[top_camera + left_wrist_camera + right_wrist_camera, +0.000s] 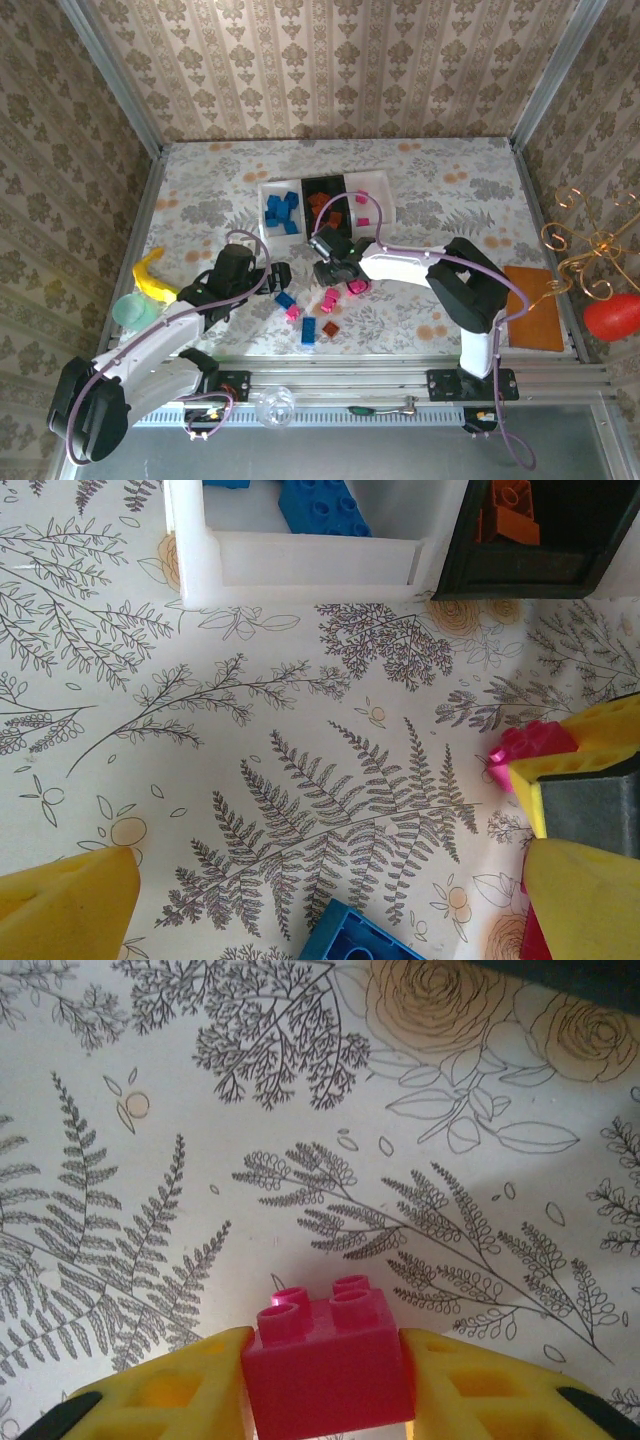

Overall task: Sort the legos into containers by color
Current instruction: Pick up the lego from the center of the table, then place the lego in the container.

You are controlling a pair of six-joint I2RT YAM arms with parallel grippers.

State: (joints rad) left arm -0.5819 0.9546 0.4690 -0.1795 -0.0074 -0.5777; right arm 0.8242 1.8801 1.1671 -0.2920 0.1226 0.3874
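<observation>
My right gripper (326,1352) is shut on a bright pink lego (328,1365) held studs up just above the flowered cloth; in the top view this gripper (335,262) hangs just in front of the black tray (322,184). My left gripper (325,878) is open over bare cloth, with a blue lego (360,935) just below the gap. From above, the left gripper (274,277) is left of several loose legos: blue (285,299), pink (331,297), orange-brown (330,328). The left white tray (268,188) holds blue legos, the black one orange-brown, the right white tray (380,185) pink.
A yellow banana toy (150,275) and a pale green cup (130,310) sit at the left edge. An orange-brown mat (533,307), a gold wire stand (590,250) and a red object (612,318) are at the right. The white tray's wall (300,560) is ahead of my left gripper.
</observation>
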